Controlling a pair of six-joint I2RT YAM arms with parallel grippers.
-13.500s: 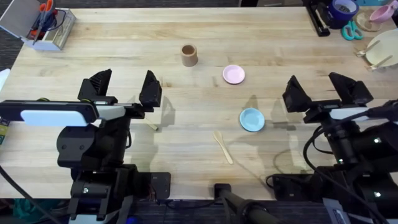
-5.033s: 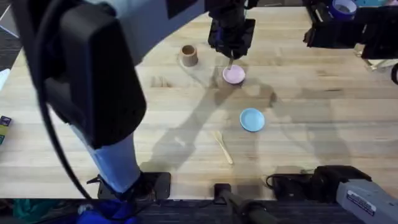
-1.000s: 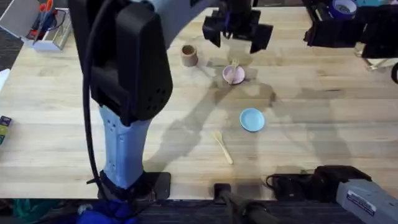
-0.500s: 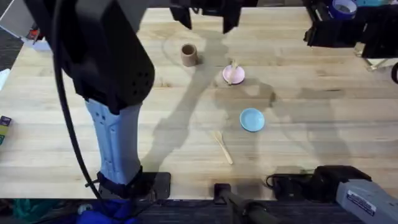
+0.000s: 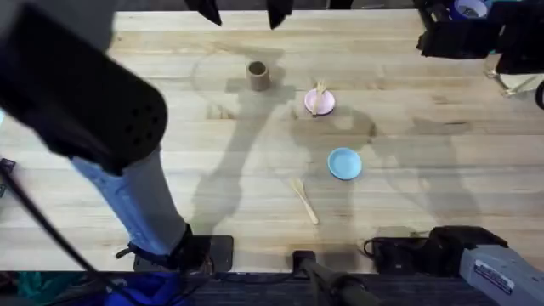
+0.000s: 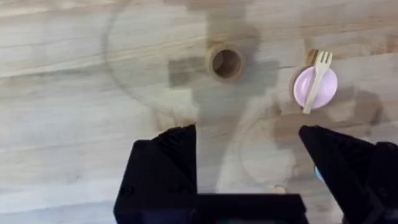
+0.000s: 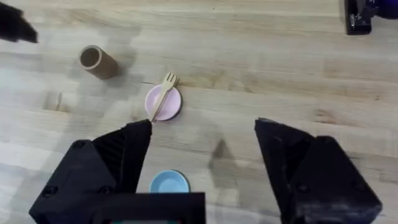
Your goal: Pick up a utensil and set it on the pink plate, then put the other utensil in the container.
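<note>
The wooden bench point(image 5: 408, 170) carries everything. The left claw point(image 6: 249, 155) hangs high above it, released and empty; the right claw point(image 7: 202, 152) is likewise spread wide, holding nothing. The pink plate point(image 5: 320, 103) lies near the blue plate point(image 5: 344, 163), with the fork point(image 5: 319, 92) resting across it. The cup point(image 5: 258, 76) stands upright beside the pink plate. The spoon point(image 5: 304, 201) lies on bare wood just beside the blue plate.

A lab or workshop bench is suggested. A pale wooden table point(image 5: 408, 170) is flanked by robot arms, with cabling and mounts along its near edge. At the far right corner, tape rolls point(image 5: 470, 8) and what may be scissors are kept.
</note>
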